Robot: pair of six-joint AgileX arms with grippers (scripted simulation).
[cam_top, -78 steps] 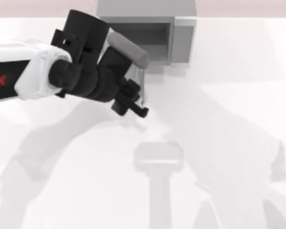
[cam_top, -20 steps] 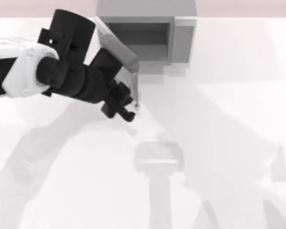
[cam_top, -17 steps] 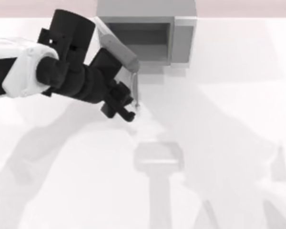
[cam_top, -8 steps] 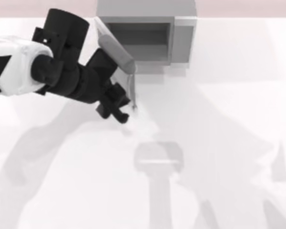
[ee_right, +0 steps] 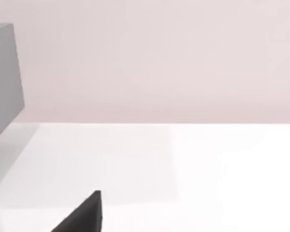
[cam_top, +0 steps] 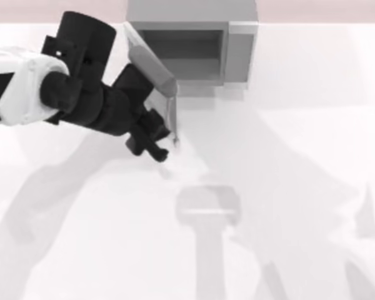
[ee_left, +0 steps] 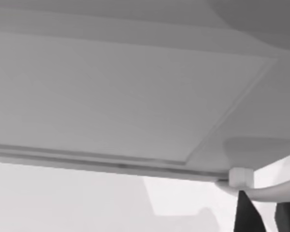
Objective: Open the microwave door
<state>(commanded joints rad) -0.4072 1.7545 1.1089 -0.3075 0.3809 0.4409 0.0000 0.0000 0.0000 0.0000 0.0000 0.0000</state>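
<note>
One microwave: a boxy grey metal microwave (cam_top: 194, 28) stands at the far edge of the white table (cam_top: 287, 187), at its middle, with its dark inner cavity (cam_top: 184, 53) exposed to the top view.
One door: the flat grey rectangular microwave door with a darker window (cam_top: 151, 62) is hinged at the oven's left and is swung part-way out from the front, angled toward the table's middle; the left wrist view shows its windowed panel filling most of the picture.
One handle: a pale vertical bar handle (cam_top: 172, 119) runs along the door's free edge; its white end mount and curved bar show in the left wrist view.
One control panel: a narrow plain grey control panel (cam_top: 240, 53) sits to the right of the cavity.
Left gripper: the black two-finger left gripper (cam_top: 155, 139) is at the handle, just behind the door's free edge; it appears clenched on the handle, with dark fingertips (ee_left: 249, 215) either side of the bar.
Right gripper: only a dark finger tip shows in the right wrist view, well clear of the oven; whether it is parted or closed cannot be told, and the arm looks parked.
Step in hand: swinging the door outward, judged part-way along, though the cavity is fully exposed.
Next move: likely a further pull along the door's arc, toward the table's left, keeping the grip square on the bar.
</note>
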